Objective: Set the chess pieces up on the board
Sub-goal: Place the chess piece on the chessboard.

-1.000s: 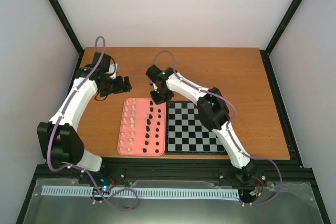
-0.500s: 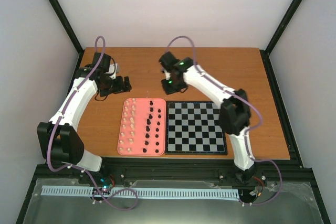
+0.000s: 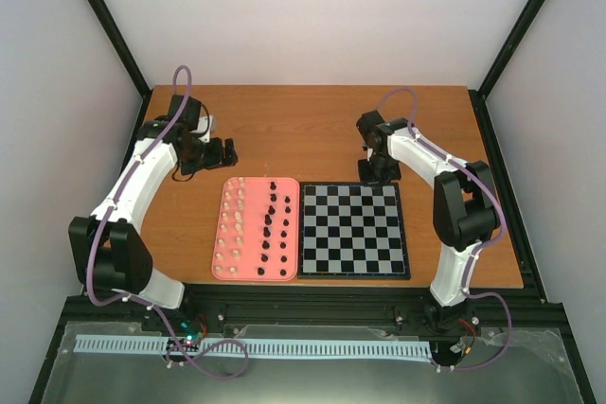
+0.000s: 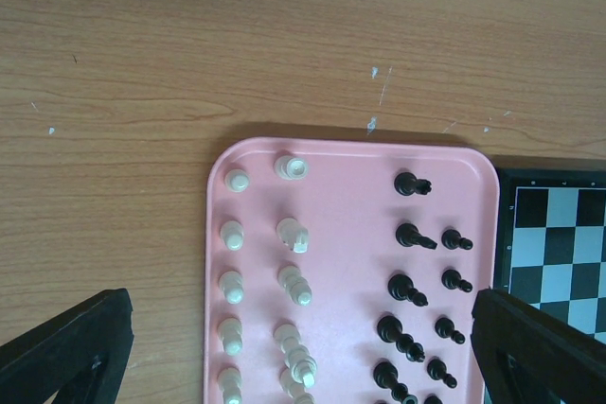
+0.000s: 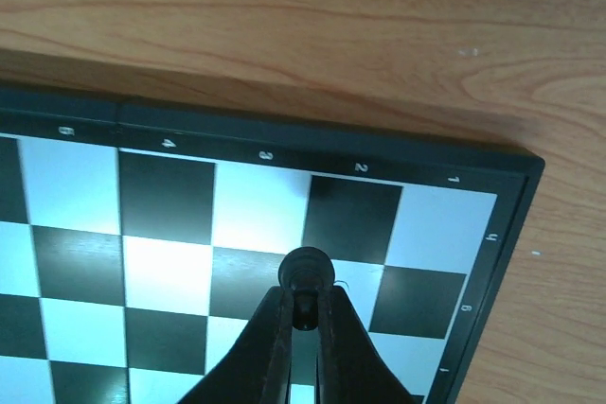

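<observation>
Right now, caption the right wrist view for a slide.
Right gripper, shut on a small black chess piece, over a corner of the black-and-white checked chessboard.

We see the black-and-pale checked board point(image 3: 353, 231) lying flat by the worktop's point(image 3: 312, 130) near edge. On the pink tray point(image 3: 254, 234), dark pieces point(image 3: 275, 229) stand along its right side and cream pieces point(image 3: 232, 224) along its left. Another dark piece point(image 5: 306, 272) hangs pinched in the right gripper point(image 5: 306, 307) over the board's far right corner.
</observation>
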You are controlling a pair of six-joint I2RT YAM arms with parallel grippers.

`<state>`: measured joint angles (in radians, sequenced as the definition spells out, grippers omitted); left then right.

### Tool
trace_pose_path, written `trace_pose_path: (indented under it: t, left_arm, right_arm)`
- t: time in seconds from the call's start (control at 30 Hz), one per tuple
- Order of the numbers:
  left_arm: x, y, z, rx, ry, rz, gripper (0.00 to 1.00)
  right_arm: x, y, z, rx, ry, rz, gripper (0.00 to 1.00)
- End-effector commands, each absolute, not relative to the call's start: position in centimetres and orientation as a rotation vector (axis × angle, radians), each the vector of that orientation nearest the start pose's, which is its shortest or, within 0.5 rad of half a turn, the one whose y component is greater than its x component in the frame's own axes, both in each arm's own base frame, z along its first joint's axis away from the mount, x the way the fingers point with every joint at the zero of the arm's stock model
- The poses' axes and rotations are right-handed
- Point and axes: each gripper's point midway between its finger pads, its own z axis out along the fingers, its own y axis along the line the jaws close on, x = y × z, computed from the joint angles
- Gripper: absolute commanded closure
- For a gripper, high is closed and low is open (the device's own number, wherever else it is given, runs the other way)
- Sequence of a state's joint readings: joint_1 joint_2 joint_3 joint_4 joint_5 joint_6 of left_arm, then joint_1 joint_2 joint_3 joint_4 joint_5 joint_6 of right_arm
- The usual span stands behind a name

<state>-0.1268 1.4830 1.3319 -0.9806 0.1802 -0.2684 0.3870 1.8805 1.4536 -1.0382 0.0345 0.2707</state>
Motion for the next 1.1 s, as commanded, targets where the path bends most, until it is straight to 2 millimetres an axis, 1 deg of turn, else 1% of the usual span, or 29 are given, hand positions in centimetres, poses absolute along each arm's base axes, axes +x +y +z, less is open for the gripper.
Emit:
trace_pose_path:
  t: [0.0,0.23,0.63,0.9,1.07]
  left_arm:
    - [34.7,-7.9,17.7,-0.119,2.725,-0.371,0.0]
    - [34.7,-7.9,17.6,-0.121,2.727,-0.367,0.0]
    - [34.9,-7.8,17.7,-0.121,2.729,-0.366,0.0]
    - [34.9,-7.8,17.7,-0.119,2.729,-0.364,0.0]
    - [34.9,-7.9,17.6,-0.119,2.731,-0.364,0.0]
  right_arm:
    - [35.3,12.2,8.3,-0.147,2.976,-0.01,0.97]
    - [34.4,11.5,7.1,-0.154,3.012,-0.021,0.97]
    - [35.7,11.8,6.3,-0.153,3.007,-0.008,0.97]
    - [35.6,11.7,5.3,-0.164,3.026,-0.017,0.97]
    - [35.9,11.7,5.1,-0.158,3.016,-0.016,0.97]
